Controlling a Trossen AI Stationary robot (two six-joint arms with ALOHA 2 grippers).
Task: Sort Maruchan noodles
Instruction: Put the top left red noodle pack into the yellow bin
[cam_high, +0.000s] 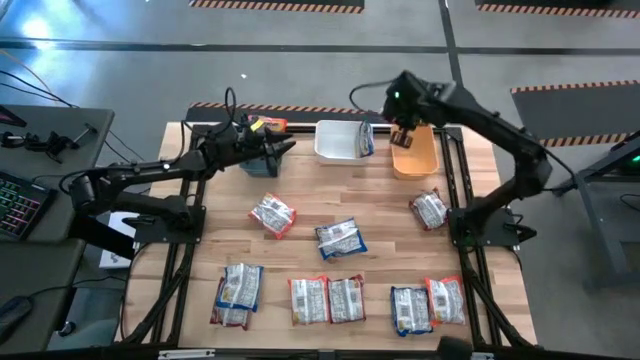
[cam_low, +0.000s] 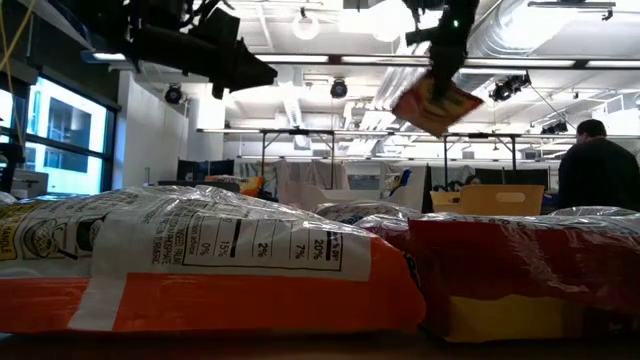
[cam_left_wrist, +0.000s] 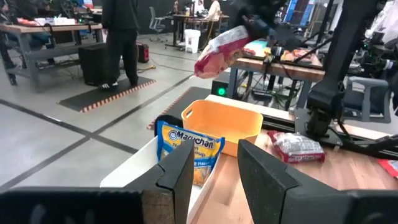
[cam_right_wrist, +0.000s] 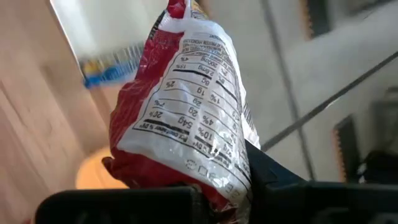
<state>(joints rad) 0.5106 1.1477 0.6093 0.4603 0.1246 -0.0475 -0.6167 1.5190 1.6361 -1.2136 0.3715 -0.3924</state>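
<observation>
Wooden table, blue packet in white bin, right fingers gripping red packet, left fingers seemingly parted.

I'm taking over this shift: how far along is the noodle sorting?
Barely begun. Done: one blue packet stands in the white bin, and an orange one is in the blue-grey bin. In hand: the right gripper holds a red packet above the orange bin; the left gripper is open, empty. Left: about nine packets on the table.

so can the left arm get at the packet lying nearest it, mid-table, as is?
Probably yes. The left gripper is open and empty at the table's far edge by the white bin, and that packet lies flat with bare wood around it. The right gripper is over the orange bin.
</observation>
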